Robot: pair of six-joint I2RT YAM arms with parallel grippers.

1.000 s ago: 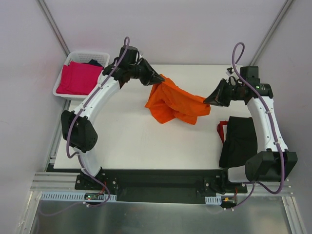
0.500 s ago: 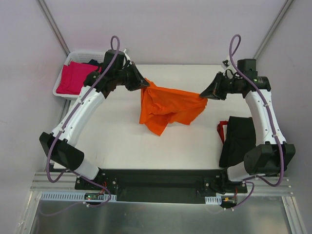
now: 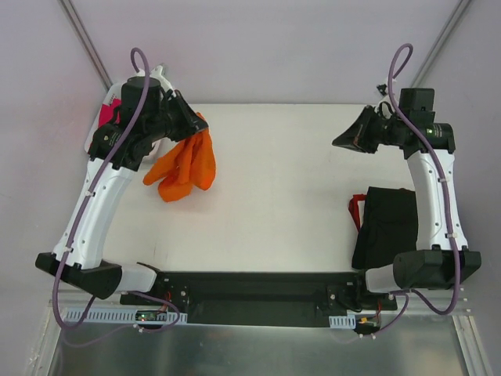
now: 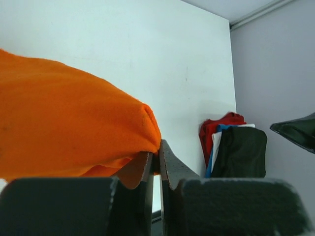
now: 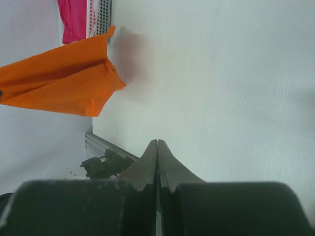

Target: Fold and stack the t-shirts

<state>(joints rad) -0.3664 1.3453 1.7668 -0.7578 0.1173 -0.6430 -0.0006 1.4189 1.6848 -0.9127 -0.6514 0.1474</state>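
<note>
My left gripper (image 3: 200, 125) is shut on the bright orange t-shirt (image 3: 185, 162), which hangs bunched over the table's far left. In the left wrist view the orange t-shirt (image 4: 74, 123) bulges over the fingertips, its edge pinched between the closed jaws of the left gripper (image 4: 155, 156). My right gripper (image 3: 350, 142) hovers shut and empty over the far right of the table; the right gripper (image 5: 157, 143) has its jaws pressed together. A folded black t-shirt (image 3: 385, 227) lies stacked with red, white and blue ones at the near right. A magenta-pink t-shirt (image 5: 74, 19) lies in the basket.
The white lattice basket (image 5: 100, 14) stands off the table's far left corner, mostly hidden behind my left arm in the top view. The white table (image 3: 274, 204) has a metal rail along its near edge. Grey walls enclose the back and sides.
The right gripper has let go of the orange t-shirt and risen a little. The left arm has swung left toward the basket, and the shirt now hangs bunched from it alone.
</note>
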